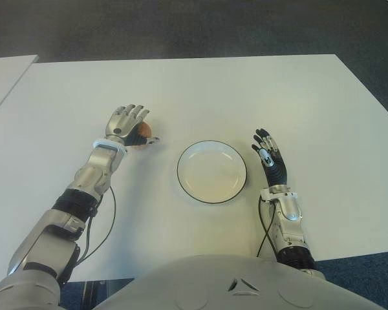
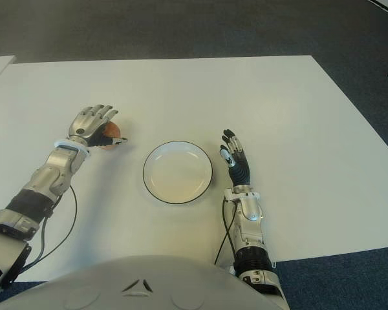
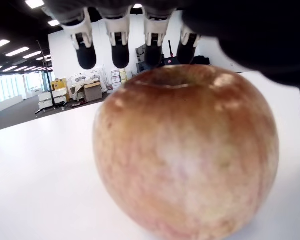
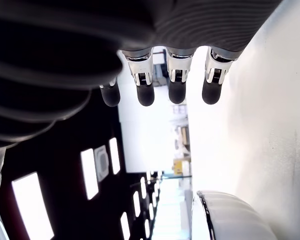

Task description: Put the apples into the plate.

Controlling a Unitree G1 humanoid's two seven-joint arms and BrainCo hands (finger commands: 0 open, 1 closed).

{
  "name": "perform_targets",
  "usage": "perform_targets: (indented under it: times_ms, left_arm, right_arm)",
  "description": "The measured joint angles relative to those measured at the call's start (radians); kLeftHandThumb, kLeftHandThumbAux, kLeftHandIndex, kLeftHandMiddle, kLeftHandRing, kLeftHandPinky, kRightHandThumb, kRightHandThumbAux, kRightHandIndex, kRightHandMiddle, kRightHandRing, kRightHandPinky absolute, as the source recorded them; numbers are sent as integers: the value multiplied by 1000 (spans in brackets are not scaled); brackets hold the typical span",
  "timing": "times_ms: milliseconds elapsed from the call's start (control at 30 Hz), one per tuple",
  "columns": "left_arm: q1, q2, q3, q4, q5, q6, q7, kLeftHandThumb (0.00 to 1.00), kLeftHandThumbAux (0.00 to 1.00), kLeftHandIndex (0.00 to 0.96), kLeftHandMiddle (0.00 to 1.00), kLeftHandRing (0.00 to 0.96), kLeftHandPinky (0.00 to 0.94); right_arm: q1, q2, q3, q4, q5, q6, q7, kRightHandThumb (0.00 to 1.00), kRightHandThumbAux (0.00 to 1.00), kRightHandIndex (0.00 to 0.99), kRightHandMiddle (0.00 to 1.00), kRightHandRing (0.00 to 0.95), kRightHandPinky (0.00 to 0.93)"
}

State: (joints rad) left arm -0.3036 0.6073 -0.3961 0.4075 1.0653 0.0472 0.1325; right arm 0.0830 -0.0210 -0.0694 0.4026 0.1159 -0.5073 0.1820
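White desk point(image 1: 200, 90), a reddish apple point(image 1: 142, 135) sitting on it left of centre, a white dark-rimmed plate point(image 1: 211, 172) near the front middle

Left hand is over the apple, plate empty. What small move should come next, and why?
Probably close the left hand around the apple: its fingers arch over the fruit but look uncurled, and the apple sits on the table. The plate beside it is empty; the right hand shows at its other side.
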Motion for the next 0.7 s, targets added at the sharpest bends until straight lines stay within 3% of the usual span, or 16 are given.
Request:
perform_targets:
  times_ms: [700]
  left_arm:
    - [-117, 47, -109, 166, 71, -10, 89, 387, 274, 0, 0, 0, 0]
  right_arm:
    - [-12, -3, -4, 20, -4, -16, -2, 0, 394, 0, 0, 0, 0]
